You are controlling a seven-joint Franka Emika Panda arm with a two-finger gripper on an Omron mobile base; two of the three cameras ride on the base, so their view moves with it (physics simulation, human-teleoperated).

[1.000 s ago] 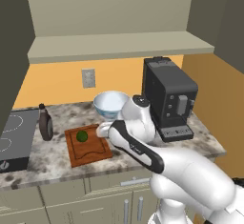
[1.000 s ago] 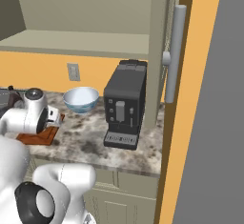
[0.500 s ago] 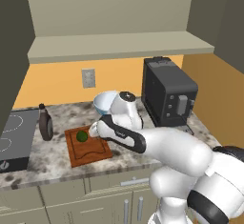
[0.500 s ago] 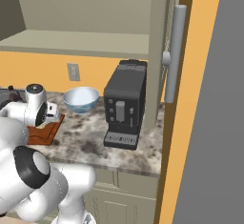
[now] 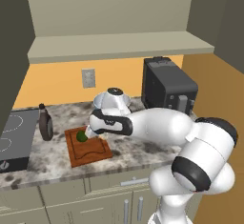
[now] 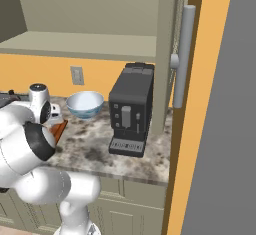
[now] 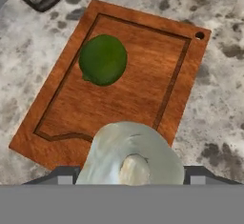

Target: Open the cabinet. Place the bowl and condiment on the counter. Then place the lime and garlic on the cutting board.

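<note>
With the cabinet (image 5: 114,37) open, the bowl (image 6: 85,104) and condiment (image 5: 46,123) on the table (image 5: 43,163) and the lime (image 7: 103,59) on the cutting board (image 7: 143,75), the hand (image 7: 131,170) pinches the garlic (image 7: 131,154) over the board, unreleased

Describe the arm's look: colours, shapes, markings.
The arm is glossy white, built of thick rounded segments with bulbous elbows. Black bands ring its joints, one wide at the big lower joint and one near the wrist. A round white cap with a dark centre tops the wrist. No cables or lettering can be made out.
</note>
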